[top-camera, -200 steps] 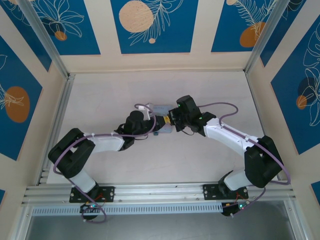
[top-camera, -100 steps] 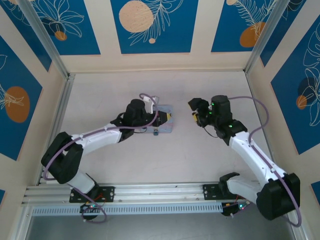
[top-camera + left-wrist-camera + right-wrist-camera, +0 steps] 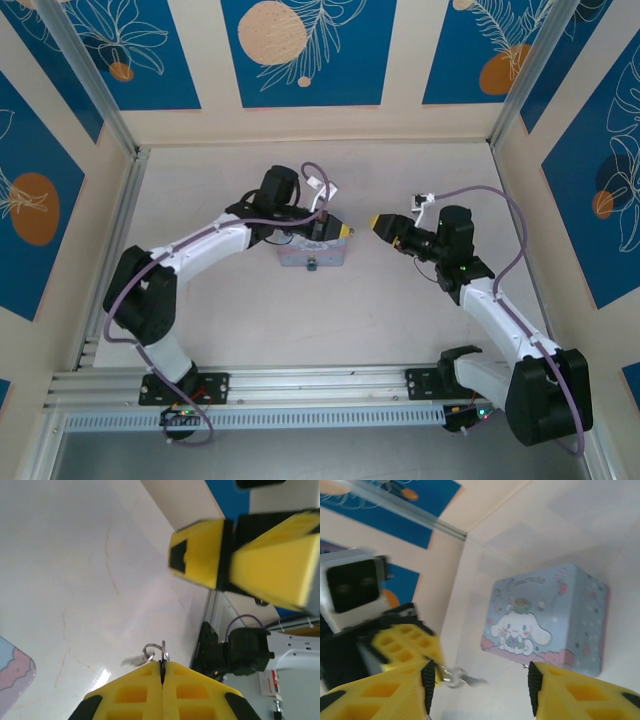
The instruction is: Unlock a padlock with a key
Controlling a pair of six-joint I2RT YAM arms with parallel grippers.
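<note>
**Left end effector** (image 3: 162,666): yellow fingers pressed together, gripping the key (image 3: 150,653). In the left wrist view a small ring and a thin silvery blade stick out past the fingertips at lower centre. In the top view this end effector (image 3: 340,229) sits at centre frame, above the upper right corner of the tin (image 3: 300,256).

**Right end effector** (image 3: 480,690): jaws apart, nothing between them. In its own wrist view the two yellow fingers (image 3: 385,692) occupy the bottom corners. In the top view it (image 3: 381,224) is right of centre, tips pointing toward the left end effector, near it but apart.

**Key**: held off the worktop (image 3: 220,180). In the right wrist view it (image 3: 460,676) hangs at lower centre-left, just beyond the left end effector's tips.

**Padlock** (image 3: 312,265): a tiny dark bluish item at the tin's lower edge, centre frame in the top view, touching the tin; whether its shackle is open or shut is too small to tell.

**Tin**: pale blue, cartoon-printed, lying on the worktop; centre right in the right wrist view (image 3: 550,615), its corner at lower left in the left wrist view (image 3: 12,667).

**Arms**: white, with purple cables, both reaching inward from the bottom of the top view.
</note>
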